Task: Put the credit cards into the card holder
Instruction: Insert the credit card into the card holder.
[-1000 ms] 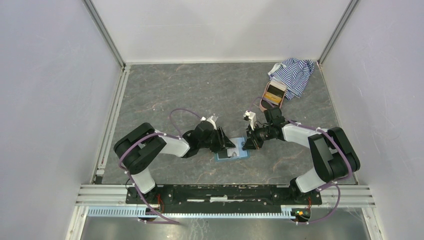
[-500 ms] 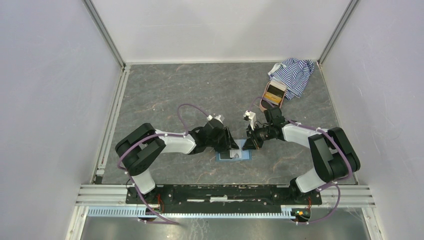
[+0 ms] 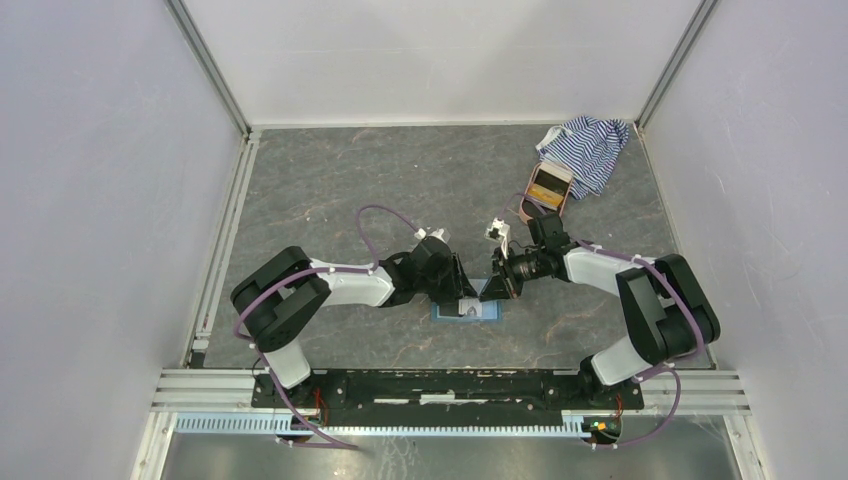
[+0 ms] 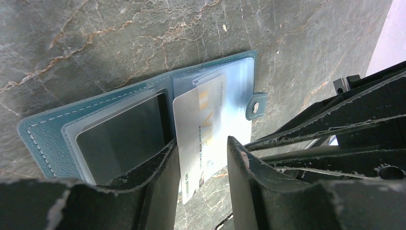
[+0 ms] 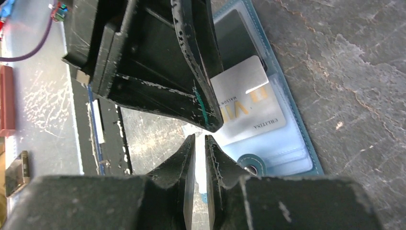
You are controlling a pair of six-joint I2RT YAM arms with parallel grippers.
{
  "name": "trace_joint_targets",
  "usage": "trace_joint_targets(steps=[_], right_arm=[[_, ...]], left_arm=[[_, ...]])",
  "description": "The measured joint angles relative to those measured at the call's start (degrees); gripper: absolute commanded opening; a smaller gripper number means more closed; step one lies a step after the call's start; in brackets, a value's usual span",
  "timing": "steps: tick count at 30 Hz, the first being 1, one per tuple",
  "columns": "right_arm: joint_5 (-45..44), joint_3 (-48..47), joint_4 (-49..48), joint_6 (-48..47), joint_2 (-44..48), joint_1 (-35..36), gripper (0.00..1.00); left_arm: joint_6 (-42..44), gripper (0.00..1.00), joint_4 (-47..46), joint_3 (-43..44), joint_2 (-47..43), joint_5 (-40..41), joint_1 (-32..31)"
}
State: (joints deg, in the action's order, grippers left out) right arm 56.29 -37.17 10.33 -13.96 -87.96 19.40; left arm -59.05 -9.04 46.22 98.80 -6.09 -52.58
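The card holder lies open on the table between both arms, with a dark grey card seated in one pocket and a pale silver card only partway into the next. My left claw hovers open astride that card. My right claw is nearly closed, apparently empty. Risk: a skewed push may jam the card or slide the holder.

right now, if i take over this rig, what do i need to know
Left gripper: open, fingers either side of the pale card.
Right gripper: shut or nearly so, nothing seen in it, beside the snap tab.
Card holder: open flat on the table.
Done: dark grey card sits in a clear pocket.
Left: the pale card is only partly in its pocket; push it home.
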Motion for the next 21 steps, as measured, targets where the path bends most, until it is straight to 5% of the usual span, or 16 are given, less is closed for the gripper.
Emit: trace_joint_targets(steps=[21], right_arm=[[0.44,1.57,-3.48,4.17,-4.35,0.0,0.17]], left_arm=[[-1.31,0.48,-3.13,-1.09,0.0,-0.42,0.0]])
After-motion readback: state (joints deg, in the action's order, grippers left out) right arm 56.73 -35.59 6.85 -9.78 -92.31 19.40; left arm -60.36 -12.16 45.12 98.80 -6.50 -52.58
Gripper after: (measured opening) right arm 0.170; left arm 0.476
